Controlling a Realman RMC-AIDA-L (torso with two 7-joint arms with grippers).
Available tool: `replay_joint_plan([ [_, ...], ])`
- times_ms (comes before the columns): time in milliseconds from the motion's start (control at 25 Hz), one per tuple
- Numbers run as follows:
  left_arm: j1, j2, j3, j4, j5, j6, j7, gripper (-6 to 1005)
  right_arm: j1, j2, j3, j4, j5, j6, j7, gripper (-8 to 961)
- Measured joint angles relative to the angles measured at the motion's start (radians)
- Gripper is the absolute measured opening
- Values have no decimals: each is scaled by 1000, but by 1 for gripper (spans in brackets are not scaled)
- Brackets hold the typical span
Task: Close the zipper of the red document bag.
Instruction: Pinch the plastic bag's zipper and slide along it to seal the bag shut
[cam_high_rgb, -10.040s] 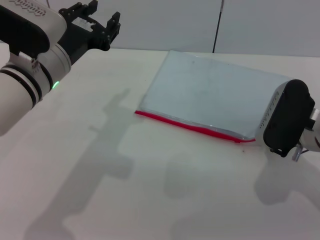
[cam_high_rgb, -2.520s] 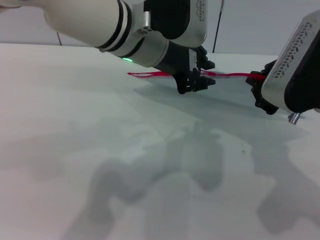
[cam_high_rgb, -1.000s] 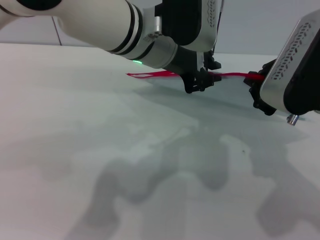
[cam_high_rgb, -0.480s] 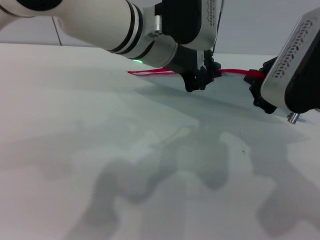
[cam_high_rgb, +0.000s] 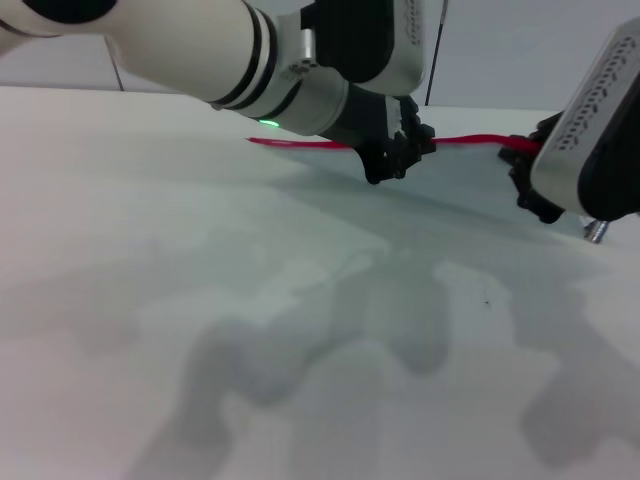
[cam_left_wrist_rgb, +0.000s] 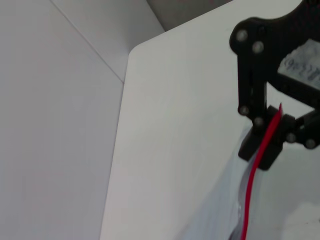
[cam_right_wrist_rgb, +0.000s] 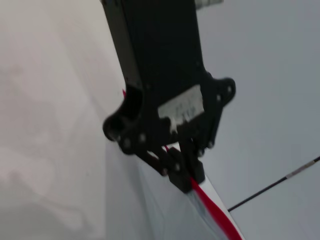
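My left gripper (cam_high_rgb: 403, 152) is clenched on the zipper (cam_high_rgb: 465, 141), which runs off toward 3 o'clock to my right gripper (cam_high_rgb: 527, 172), clamped on its far end. The document bag (cam_high_rgb: 440, 200) hangs below as a pale translucent sheet above the table (cam_high_rgb: 150, 300), its red edge taut and level. Compared with half a second ago, the strip sits slightly higher and straighter.

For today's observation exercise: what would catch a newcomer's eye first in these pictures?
The bright red zipper stretched in a thin line above the white table, between two black grippers. The left gripper pinches it near the middle, and the right gripper holds its end at the right. The pale document bag hangs below the red strip.
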Motion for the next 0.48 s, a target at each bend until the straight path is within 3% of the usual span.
replay_joint_plan([
  [480,92,2,-43,40,32,-5,-24,69,-11,2,57,23,-44,14,28,155],
])
